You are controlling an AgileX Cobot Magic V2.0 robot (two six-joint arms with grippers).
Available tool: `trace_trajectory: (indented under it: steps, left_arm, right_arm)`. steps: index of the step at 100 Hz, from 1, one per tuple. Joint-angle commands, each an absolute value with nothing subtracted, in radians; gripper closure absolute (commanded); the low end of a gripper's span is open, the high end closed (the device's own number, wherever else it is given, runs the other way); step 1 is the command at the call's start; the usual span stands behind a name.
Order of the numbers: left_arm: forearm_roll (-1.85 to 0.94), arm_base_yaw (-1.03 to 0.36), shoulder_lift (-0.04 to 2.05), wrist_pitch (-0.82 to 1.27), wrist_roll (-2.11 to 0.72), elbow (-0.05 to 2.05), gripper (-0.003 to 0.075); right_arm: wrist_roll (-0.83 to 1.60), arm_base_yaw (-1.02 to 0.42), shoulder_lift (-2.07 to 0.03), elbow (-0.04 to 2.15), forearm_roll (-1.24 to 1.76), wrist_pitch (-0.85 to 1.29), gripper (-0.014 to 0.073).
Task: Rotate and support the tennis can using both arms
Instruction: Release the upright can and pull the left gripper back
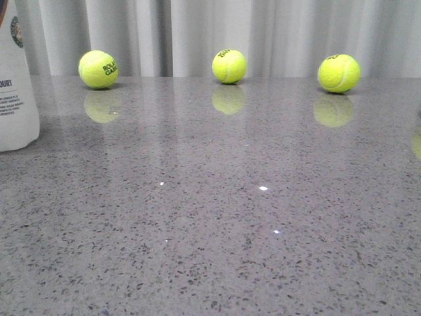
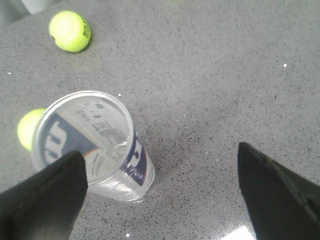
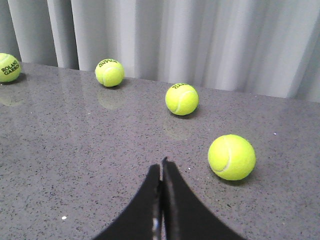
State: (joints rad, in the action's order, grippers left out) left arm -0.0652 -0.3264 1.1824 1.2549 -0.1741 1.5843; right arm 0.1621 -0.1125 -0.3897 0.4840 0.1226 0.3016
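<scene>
On my left wrist camera the left end effector [image 2: 160, 195] is spread wide, both black fingers [image 2: 42, 200] apart with nothing between them. The tennis can [image 2: 92, 145] stands upright on the grey speckled counter [image 2: 210, 90], seen from above through its clear end, with the navy label showing on its side. It sits just beside one finger, which overlaps its near edge in this view; I cannot tell whether they touch. It is not in the gap between the fingers.

On my right wrist camera the right end effector [image 3: 161, 200] has its fingers pressed together, holding nothing, well above the counter. The can does not appear there. One tennis ball [image 3: 231, 156] lies near the tips.

In the front view the can [image 1: 16, 72] stands at the far left edge, partly cut off, its white label facing me. Beyond it, three balls [image 1: 229, 66] lie in a row along the back of the counter, before a pale curtain [image 1: 210, 33].
</scene>
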Motion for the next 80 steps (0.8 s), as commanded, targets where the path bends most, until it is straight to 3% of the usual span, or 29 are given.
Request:
trace_trajectory:
  steps: [1, 80]
  left_arm:
    - [-0.054, -0.336, 1.106, 1.148, -0.130, 1.566, 0.0134]
    - [-0.020, -0.336, 0.418, 0.283, 0.016, 0.554, 0.0136]
  right_arm:
    - [0.161, -0.107, -0.395, 0.510, 0.127, 0.221, 0.0664]
    - [0.161, -0.107, -0.395, 0.510, 0.127, 0.221, 0.0664]
